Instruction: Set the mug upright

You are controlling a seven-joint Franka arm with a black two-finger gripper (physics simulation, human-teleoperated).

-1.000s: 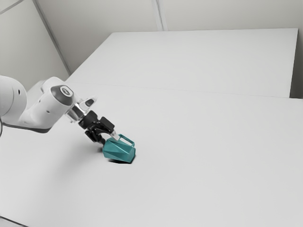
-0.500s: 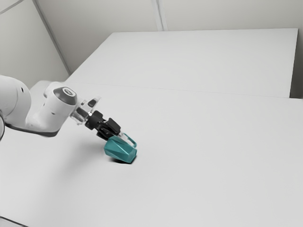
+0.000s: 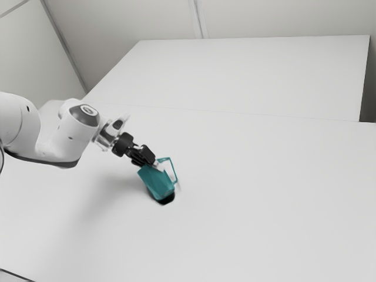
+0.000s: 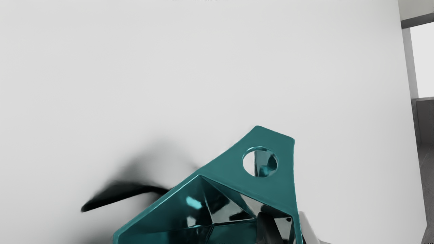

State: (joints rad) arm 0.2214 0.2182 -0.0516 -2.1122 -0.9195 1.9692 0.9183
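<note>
clenched the teal mug [image 3: 157, 182] by its wall in the black gripper [image 3: 157, 165], with one finger [image 4: 267, 227] inside, held it tilted by a dark shadow [image 3: 167, 201] on the white table [image 3: 264, 194], with handle [image 3: 174, 171] toward the exterior view's right

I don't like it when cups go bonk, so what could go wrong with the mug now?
The mug is leaning, not standing upright, so if the gripper let go now, it could flop onto its side on the table.

The gripper pinches just one side of it, with one finger inside and the other outside, so it might swivel or slip.
</note>
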